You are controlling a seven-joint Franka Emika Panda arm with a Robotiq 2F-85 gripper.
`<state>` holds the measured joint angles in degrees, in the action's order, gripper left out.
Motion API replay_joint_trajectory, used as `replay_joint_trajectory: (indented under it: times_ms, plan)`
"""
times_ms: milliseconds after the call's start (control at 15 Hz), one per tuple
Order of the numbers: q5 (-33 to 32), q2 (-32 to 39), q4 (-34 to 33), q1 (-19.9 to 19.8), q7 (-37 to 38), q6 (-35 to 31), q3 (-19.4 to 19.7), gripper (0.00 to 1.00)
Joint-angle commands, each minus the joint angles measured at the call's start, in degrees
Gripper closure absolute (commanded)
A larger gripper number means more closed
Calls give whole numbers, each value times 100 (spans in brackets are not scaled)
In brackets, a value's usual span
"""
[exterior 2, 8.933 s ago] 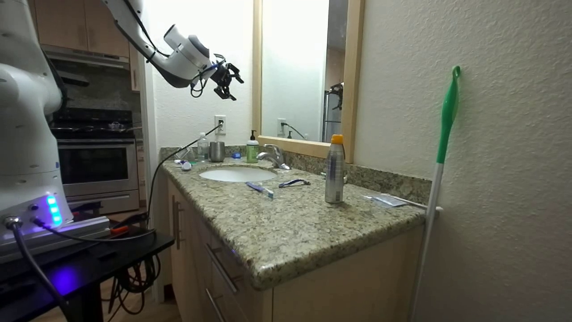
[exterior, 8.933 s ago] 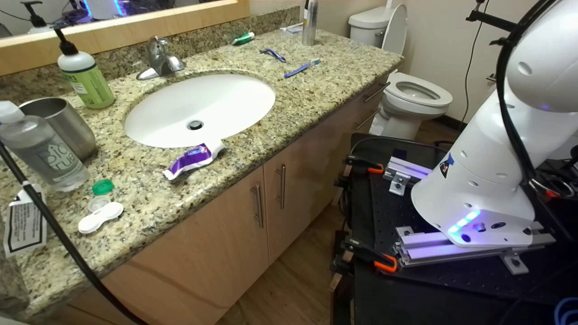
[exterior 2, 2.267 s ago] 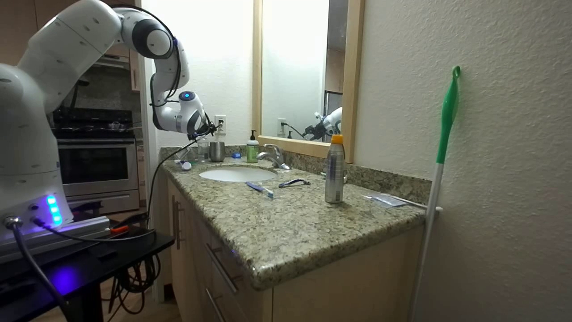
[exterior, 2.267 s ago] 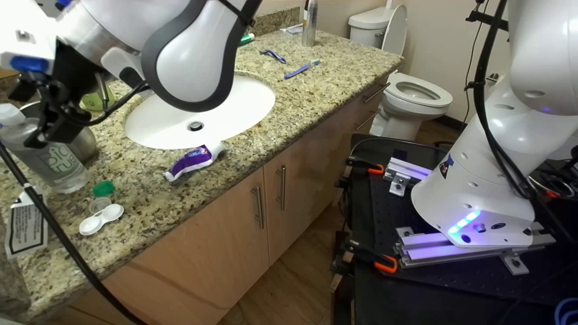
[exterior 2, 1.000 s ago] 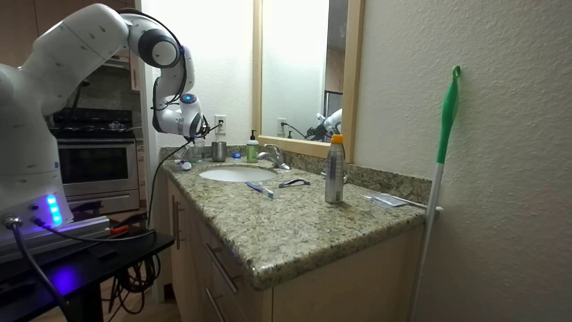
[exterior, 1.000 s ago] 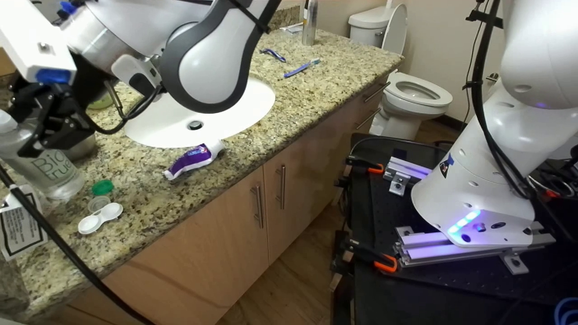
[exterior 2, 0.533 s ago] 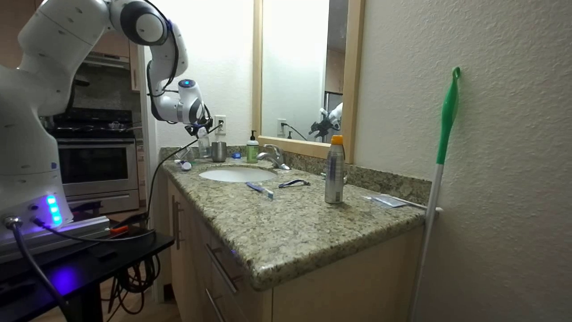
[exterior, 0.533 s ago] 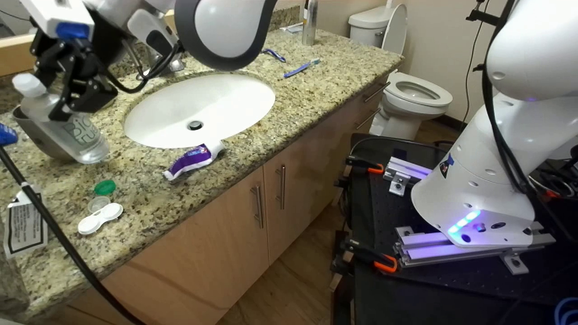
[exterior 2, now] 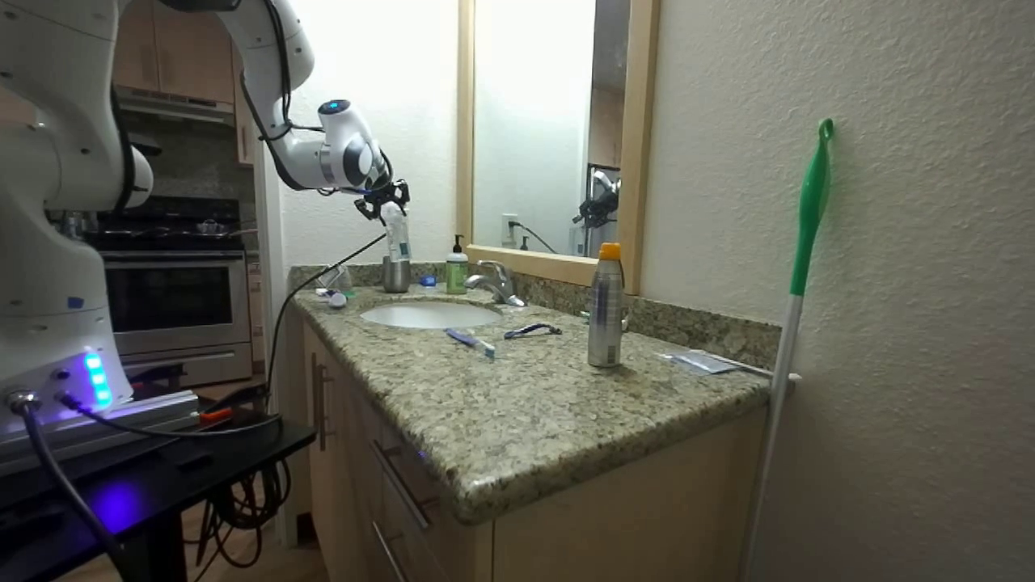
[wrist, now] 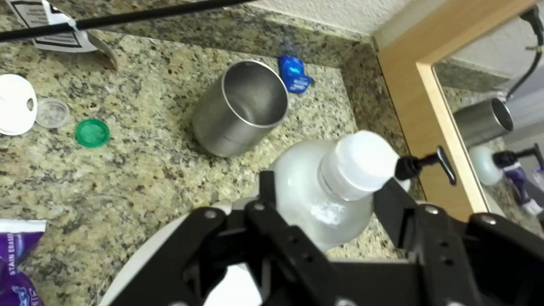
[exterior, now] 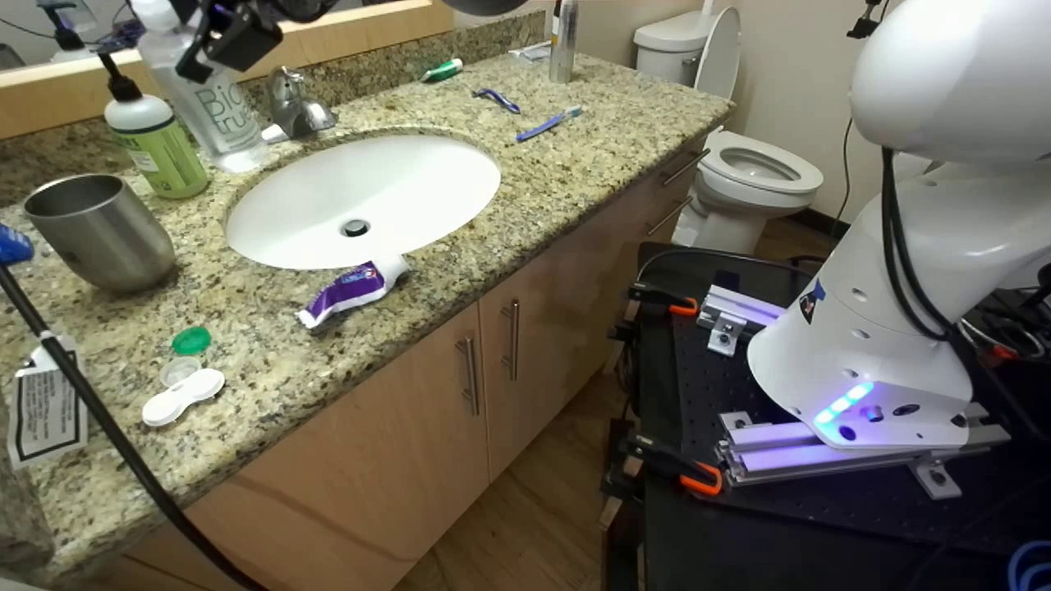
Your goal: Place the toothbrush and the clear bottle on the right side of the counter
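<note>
Black hand [wrist: 327, 193]: gripping clear bottle [exterior: 218, 107] aloft | open counter [exterior 2: 485, 428] between toothbrush [exterior: 548, 125] and front edge [exterior: 575, 220]

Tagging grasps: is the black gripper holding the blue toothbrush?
No: the gripper holds the clear plastic bottle; the toothbrush lies on the granite counter.

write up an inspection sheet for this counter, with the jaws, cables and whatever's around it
Surface: granite counter with a sink
Job's things: clear bottle held above the counter; toothbrush lying beside the sink
Clutter: cup, soap, purple tube, razor, can, lens case, green cap, green tube, blue item, packet
Jaws: closed on the clear bottle near its top
Cables: black cord crossing one end of the counter; loops under the black table
Surroundings: mirror behind the counter, toilet past the opposite end, pole by the wall
</note>
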<state>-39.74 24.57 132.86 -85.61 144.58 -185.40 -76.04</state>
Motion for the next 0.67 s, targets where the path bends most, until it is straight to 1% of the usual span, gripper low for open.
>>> replay_joint_trajectory:
  times_ms: [0,133,200,600]
  plan:
    - [172,-259,334,-1481,524,-107,-746,65]
    - [153,-249,404,-2190,712,-146,-901,65]
    - [469,-228,450,-2539,448,-138,-968,65]
    - [1081,-212,801,-4600,426,-373,-1163,65]
